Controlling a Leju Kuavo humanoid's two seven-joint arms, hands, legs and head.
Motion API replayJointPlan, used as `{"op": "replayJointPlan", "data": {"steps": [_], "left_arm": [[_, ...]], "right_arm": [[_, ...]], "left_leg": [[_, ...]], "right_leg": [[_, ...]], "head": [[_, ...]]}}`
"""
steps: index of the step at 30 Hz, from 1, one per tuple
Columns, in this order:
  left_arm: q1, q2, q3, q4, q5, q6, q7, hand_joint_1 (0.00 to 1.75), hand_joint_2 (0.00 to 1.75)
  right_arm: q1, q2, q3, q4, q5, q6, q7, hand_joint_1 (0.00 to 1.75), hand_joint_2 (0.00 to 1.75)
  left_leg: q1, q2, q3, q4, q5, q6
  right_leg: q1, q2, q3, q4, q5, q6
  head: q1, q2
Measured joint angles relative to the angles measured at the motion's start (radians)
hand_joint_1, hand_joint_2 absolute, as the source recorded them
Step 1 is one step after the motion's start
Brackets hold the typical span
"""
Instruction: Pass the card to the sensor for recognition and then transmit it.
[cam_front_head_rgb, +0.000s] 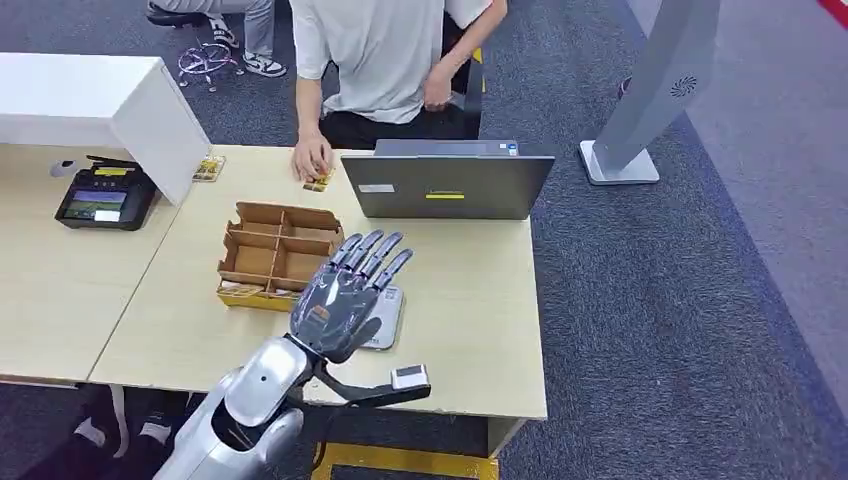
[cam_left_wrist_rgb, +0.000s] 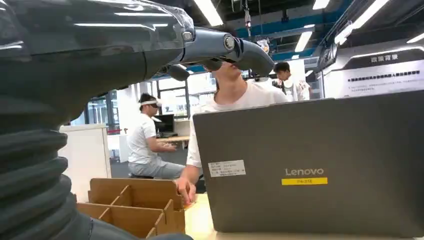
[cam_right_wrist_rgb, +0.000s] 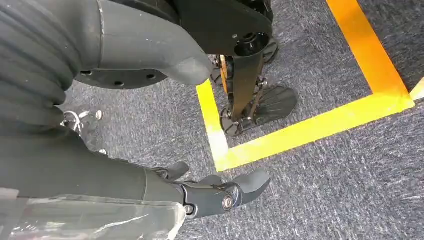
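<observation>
Here the left hand (cam_front_head_rgb: 345, 295) hangs above the table (cam_front_head_rgb: 470, 330) with its fingers (cam_front_head_rgb: 372, 255) spread and straight, holding nothing, palm turned down over a small grey pad (cam_front_head_rgb: 388, 322) that lies flat near the table's front edge; the hand does not touch the pad; just beside the hand stands a cardboard tray (cam_front_head_rgb: 272, 255) split into compartments, with yellow cards (cam_front_head_rgb: 240, 292) lying along its near side; a second small heap of cards (cam_front_head_rgb: 208, 168) lies at the back of the table beside a white box (cam_front_head_rgb: 150, 110), and a third sits under the hand of a person (cam_front_head_rgb: 380, 50) in a white shirt who is seated behind the table; a grey laptop (cam_front_head_rgb: 445, 185) stands open with its lid toward the robot, just behind the tray and to its right; in the left wrist view the lid (cam_left_wrist_rgb: 320, 165) shows a Lenovo mark and a yellow strip, and the tray's dividers (cam_left_wrist_rgb: 135, 207) stand near it; the black sensor terminal (cam_front_head_rgb: 105, 198) with a lit screen rests on the adjoining table to the left, well apart from the hand; the right hand (cam_right_wrist_rgb: 215, 192) hangs over grey carpet (cam_right_wrist_rgb: 325, 195) marked with yellow tape (cam_right_wrist_rgb: 310, 127), its fingers loosely extended and holding nothing; a grey stand (cam_front_head_rgb: 650, 90) rises from the carpet to the right of the table
</observation>
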Motion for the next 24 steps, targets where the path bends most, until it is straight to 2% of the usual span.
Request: {"op": "replayJointPlan", "data": {"steps": [8, 10, 14, 17, 21, 24], "left_arm": [[0.047, 0.014, -0.017, -0.038, 0.013, -0.001, -0.007, 0.0, 1.75], [0.064, 0.018, -0.017, -0.047, 0.016, -0.006, 0.004, 0.0, 1.75], [0.081, 0.023, -0.009, -0.048, -0.008, -0.036, 0.065, 0.0, 1.75], [0.07, 0.009, 0.046, -0.015, -0.065, -0.078, 0.161, 0.0, 1.75], [0.021, -0.006, 0.169, 0.088, -0.077, -0.071, 0.164, 0.0, 1.75], [0.006, -0.014, 0.215, 0.13, -0.078, -0.072, 0.179, 0.0, 1.75]], "right_arm": [[0.0, 0.0, -0.005, -0.003, -0.003, -0.012, 0.012, 0.0, 1.75], [0.0, 0.0, -0.006, -0.003, -0.001, -0.015, 0.014, 0.0, 1.75], [0.001, 0.003, -0.006, -0.004, 0.015, -0.016, 0.023, 0.0, 1.75], [0.0, 0.003, 0.001, -0.004, 0.056, -0.002, 0.029, 0.0, 1.75], [-0.001, 0.003, 0.012, -0.005, 0.075, 0.002, 0.032, 0.0, 1.75], [0.001, 0.003, 0.018, -0.007, 0.082, 0.002, 0.032, 0.0, 1.75]], "left_leg": [[0.0, 0.0, 0.0, 0.0, 0.0, 0.0], [0.0, 0.0, 0.0, 0.0, 0.0, 0.0], [0.0, 0.0, 0.0, 0.0, 0.0, 0.0], [0.0, 0.0, 0.0, 0.0, 0.0, 0.0], [0.0, 0.0, 0.001, 0.0, 0.002, -0.002], [0.0, 0.0, 0.001, 0.0, 0.002, -0.002]], "right_leg": [[0.0, 0.0, 0.0, 0.0, 0.0, 0.0], [0.0, 0.0, 0.0, 0.0, 0.0, 0.0], [0.0, 0.0, 0.0, 0.0, 0.0, 0.0], [0.0, 0.0, 0.0, 0.0, 0.0, 0.0], [0.0, 0.0, 0.0, 0.001, 0.001, 0.0], [0.0, 0.0, 0.0, 0.001, 0.001, -0.001]], "head": [[0.0, 0.0], [0.0, 0.0], [0.0, 0.0], [0.0, 0.0], [0.0, 0.0], [0.0, 0.0]]}}
